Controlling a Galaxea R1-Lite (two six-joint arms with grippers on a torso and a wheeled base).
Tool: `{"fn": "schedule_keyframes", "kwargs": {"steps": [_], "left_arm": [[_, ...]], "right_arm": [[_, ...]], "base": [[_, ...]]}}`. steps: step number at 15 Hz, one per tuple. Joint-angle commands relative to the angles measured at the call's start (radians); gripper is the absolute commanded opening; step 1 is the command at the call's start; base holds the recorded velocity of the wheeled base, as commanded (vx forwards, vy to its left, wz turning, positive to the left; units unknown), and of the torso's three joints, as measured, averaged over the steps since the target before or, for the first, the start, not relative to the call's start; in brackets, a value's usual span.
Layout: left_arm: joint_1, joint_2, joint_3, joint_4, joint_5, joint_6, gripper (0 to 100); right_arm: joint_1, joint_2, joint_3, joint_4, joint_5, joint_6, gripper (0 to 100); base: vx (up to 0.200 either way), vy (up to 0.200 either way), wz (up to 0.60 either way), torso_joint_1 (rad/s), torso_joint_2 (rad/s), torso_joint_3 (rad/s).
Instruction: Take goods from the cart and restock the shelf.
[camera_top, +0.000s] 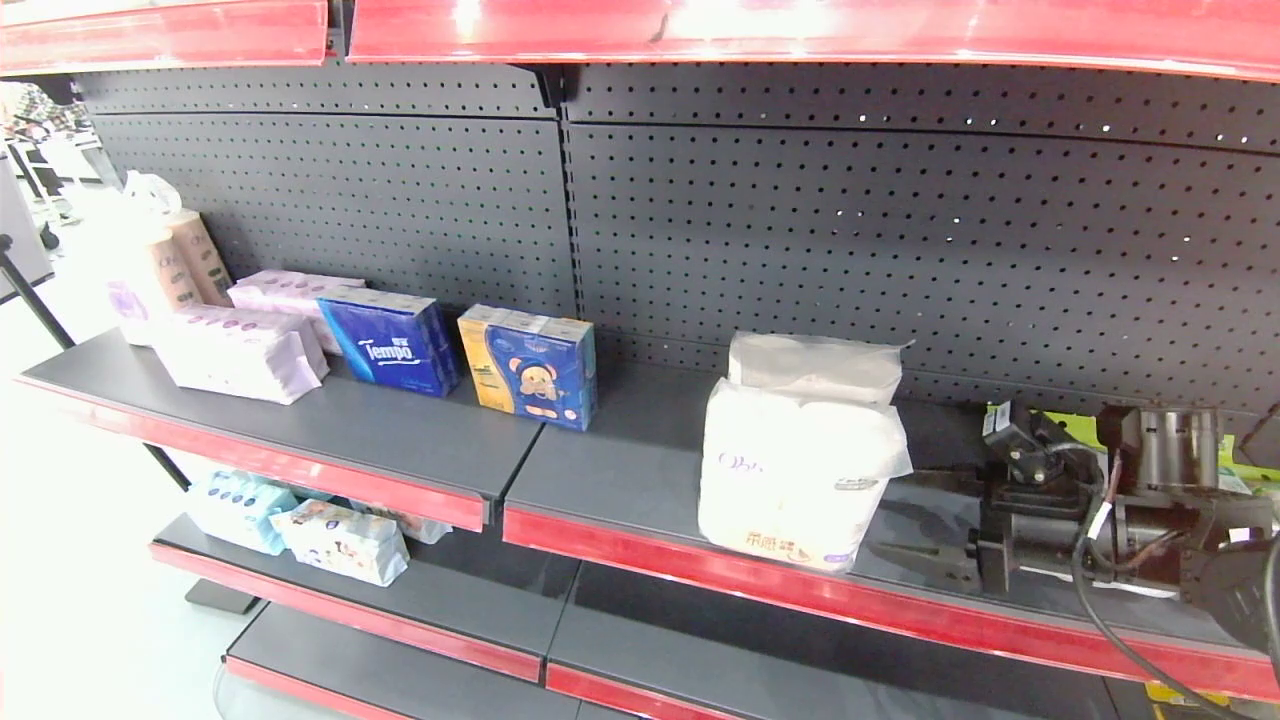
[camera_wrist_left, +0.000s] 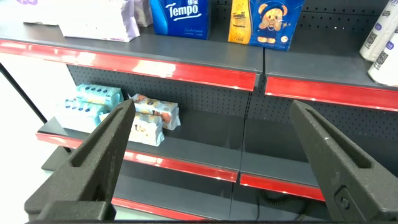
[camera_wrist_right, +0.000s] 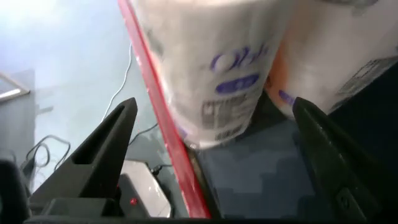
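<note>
Pack: white pack of rolls stands upright on the middle shelf, at the front, its foot right by the red lip. A second pack of rolls stands behind it.
Right gripper: low over the shelf, just beside the pack's right face. Fingers are spread wide and grip nothing.
Contact: the right wrist view puts the pack's lower corner between the two fingers and close. Whether a pad touches the wrap is hard to tell, as that view is blurred.
Step, by my reading: the pack is set down and wants seating.
Doing it well: push low on the pack, not on its upper part, so it slides back without tipping. Draw out sideways along the shelf so a finger does not catch the wrap.
Risk: so near the lip, a snag could pull it off the front.
Neighbours: bear-print pack and blue pack stand well apart to the left, farther back, a fair line to match.
Left gripper: jaws apart, empty, facing the lower shelves.
</note>
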Motion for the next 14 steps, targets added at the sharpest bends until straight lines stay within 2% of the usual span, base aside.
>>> {"fn": "schedule_keyframes", "kwargs": {"steps": [1, 3, 6, 9, 14], "left_arm": [[0.0, 0.002, 0.0, 0.0, 0.0, 0.0, 100], [0.0, 0.0, 0.0, 0.0, 0.0, 0.0, 100], [0.0, 0.002, 0.001, 0.0, 0.0, 0.0, 100], [0.0, 0.002, 0.0, 0.0, 0.0, 0.0, 100], [0.0, 0.002, 0.001, 0.0, 0.0, 0.0, 100]], "right_arm": [[-0.04, -0.024, -0.005, 0.065, 0.048, -0.06, 100], [-0.06, -0.032, -0.008, 0.13, 0.065, -0.099, 100], [-0.089, -0.049, -0.012, 0.188, 0.055, -0.085, 100], [-0.104, -0.07, -0.022, 0.251, -0.013, -0.077, 100], [-0.103, -0.096, -0.025, 0.254, -0.117, 0.01, 100]], "base": [[0.0, 0.0, 0.0, 0.0, 0.0, 0.0], [0.0, 0.0, 0.0, 0.0, 0.0, 0.0], [0.0, 0.0, 0.0, 0.0, 0.0, 0.0], [0.0, 0.0, 0.0, 0.0, 0.0, 0.0], [0.0, 0.0, 0.0, 0.0, 0.0, 0.0]]}}
